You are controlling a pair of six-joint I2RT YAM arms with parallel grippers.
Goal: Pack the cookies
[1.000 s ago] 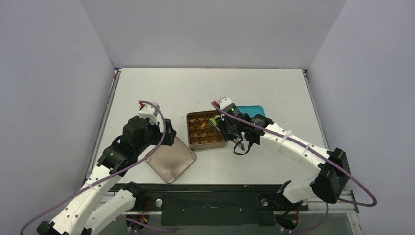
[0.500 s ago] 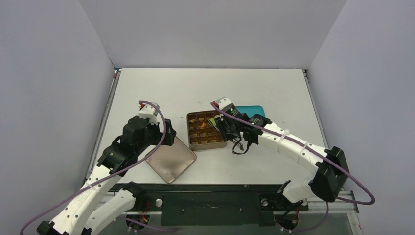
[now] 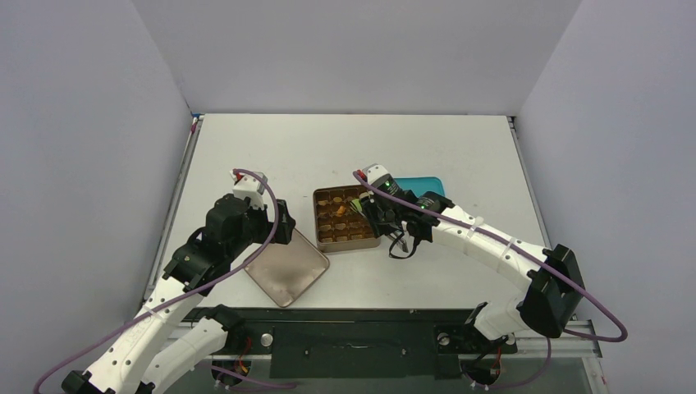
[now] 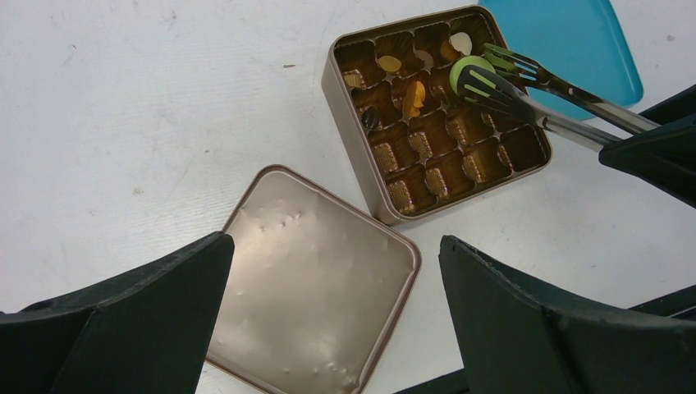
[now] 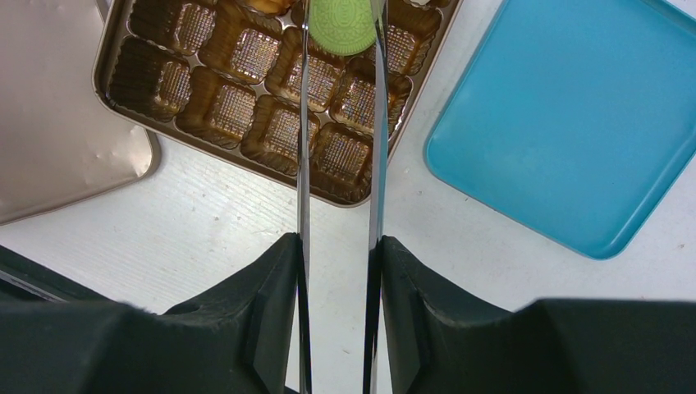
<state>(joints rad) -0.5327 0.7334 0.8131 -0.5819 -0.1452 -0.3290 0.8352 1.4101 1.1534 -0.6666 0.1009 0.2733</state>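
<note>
A gold tin [image 4: 354, 141] with brown paper compartments stands on the white table. Some compartments at its far side hold cookies: a yellow one [image 4: 390, 63], an orange one [image 4: 414, 94], a dark one [image 4: 370, 117] and a pale one [image 4: 461, 41]. My right gripper [image 5: 339, 246] is shut on long metal tweezers [image 5: 303, 164]. The tweezers pinch a round green cookie [image 5: 341, 25] just above the tin's far right compartments; the cookie also shows in the left wrist view [image 4: 472, 72]. My left gripper [image 4: 334, 242] is open and empty above the tin's lid [image 4: 320, 271].
The gold lid [image 3: 287, 267] lies flat to the left and near side of the tin [image 3: 318, 222]. A blue tray [image 3: 423, 185] lies to the right of the tin, behind my right gripper [image 3: 384, 215]. Grey walls enclose the table on three sides.
My right arm has stayed nearly still with the tweezers and green cookie over the tin. The left arm has not moved.
</note>
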